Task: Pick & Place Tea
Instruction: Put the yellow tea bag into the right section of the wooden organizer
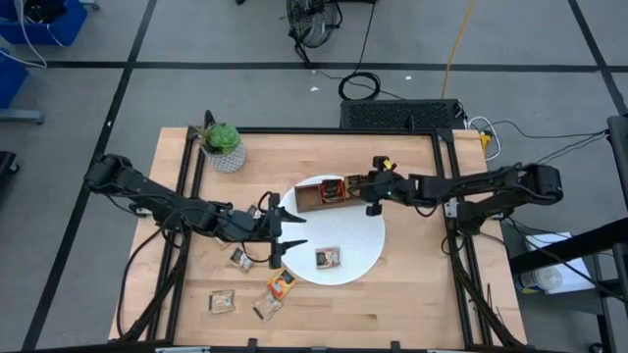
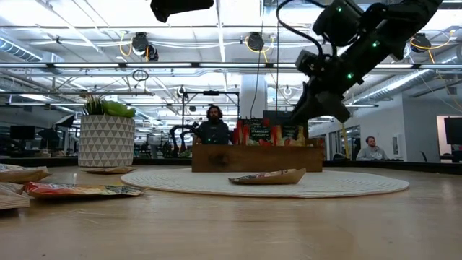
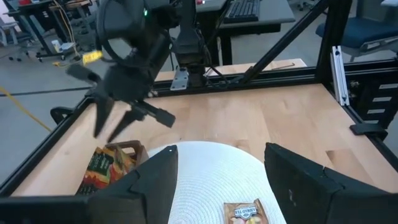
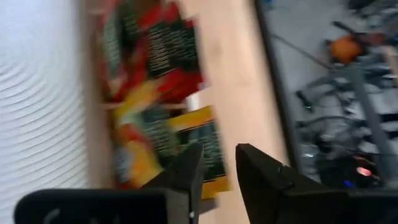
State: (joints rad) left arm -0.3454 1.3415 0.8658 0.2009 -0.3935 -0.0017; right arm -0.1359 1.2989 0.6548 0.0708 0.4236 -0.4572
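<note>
Several tea sachets stand in the brown wooden tray (image 1: 324,193) on the far part of the white round plate (image 1: 363,250); they show red and yellow in the right wrist view (image 4: 155,106). One beige sachet (image 1: 328,257) lies flat on the plate. More sachets (image 1: 282,284) lie on the table near its front left. My right gripper (image 1: 370,196) hovers open and empty above the tray's right end (image 2: 317,108). My left gripper (image 1: 287,235) is open and empty over the plate's left edge (image 3: 217,186).
A potted green plant (image 1: 224,147) stands at the table's far left. A dark frame rail (image 1: 446,196) runs along the table's right side. People sit in the room behind the table (image 2: 213,126). Bare wood lies between the plate and the near edge (image 1: 392,314).
</note>
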